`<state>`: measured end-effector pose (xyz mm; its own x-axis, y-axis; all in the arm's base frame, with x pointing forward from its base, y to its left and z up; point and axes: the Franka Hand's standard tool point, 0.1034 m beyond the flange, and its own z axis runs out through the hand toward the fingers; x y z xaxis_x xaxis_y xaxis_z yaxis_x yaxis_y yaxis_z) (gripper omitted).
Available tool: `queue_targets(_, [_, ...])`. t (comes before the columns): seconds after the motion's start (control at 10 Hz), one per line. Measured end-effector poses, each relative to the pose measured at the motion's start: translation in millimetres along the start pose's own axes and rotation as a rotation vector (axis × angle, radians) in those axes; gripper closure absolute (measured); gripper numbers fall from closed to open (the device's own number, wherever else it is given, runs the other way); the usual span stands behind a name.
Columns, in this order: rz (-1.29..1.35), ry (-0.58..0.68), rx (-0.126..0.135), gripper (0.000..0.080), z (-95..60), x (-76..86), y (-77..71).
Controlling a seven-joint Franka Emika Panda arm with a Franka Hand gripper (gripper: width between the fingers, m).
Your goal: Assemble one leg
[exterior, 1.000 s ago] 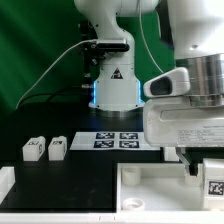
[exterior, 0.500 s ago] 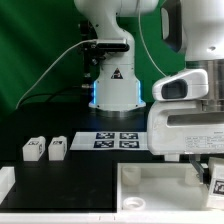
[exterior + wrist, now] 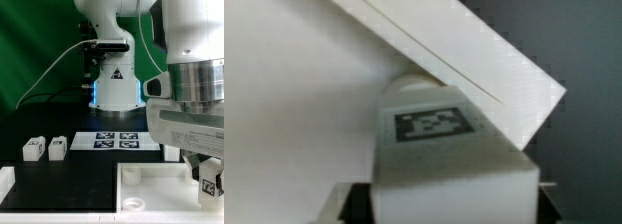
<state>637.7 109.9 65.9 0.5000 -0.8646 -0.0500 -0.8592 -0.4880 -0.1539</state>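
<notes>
We see the tool [image 3: 207,178] clamped on one leg [image 3: 211,184] above the white tray piece [image 3: 150,190]. Two spare legs [image 3: 45,149] sit well beyond the tray piece; the marker board [image 3: 118,140] lies behind it.

Leg [image 3: 211,184] in my pincer [image 3: 207,180]: white block, black-and-white square tag on its face; another tag seen from the wrist [image 3: 432,122]. Tray piece below my pincer: white. Two more legs [image 3: 44,149] well off to the exterior view's left of my pincer: white, tagged. Marker board [image 3: 118,139]: white, black tags. Backdrop [image 3: 40,50]: green.
</notes>
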Motion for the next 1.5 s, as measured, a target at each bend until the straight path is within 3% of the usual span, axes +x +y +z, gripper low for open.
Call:
queue_targets(0.3, [0.591, -0.038, 0.064, 0.049, -0.1, -4.9, 3.7])
queue_targets(0.6, [0.832, -0.067, 0.07, 0.049, 2.0, -7.7, 5.6])
queue_targets(0.8, [0.773, -0.065, 0.071, 0.0253, 2.4, -8.1, 5.7])
queue_targets(0.9, [0.727, -0.061, 0.07, 0.0182, 2.4, -8.9, 5.3])
queue_targets(1.2, [0.157, -0.037, 0.061, 0.0151, 8.4, -22.7, 8.5])
queue_targets(1.5, [-0.105, -0.023, 0.059, 0.015, 9.8, -21.3, 11.2])
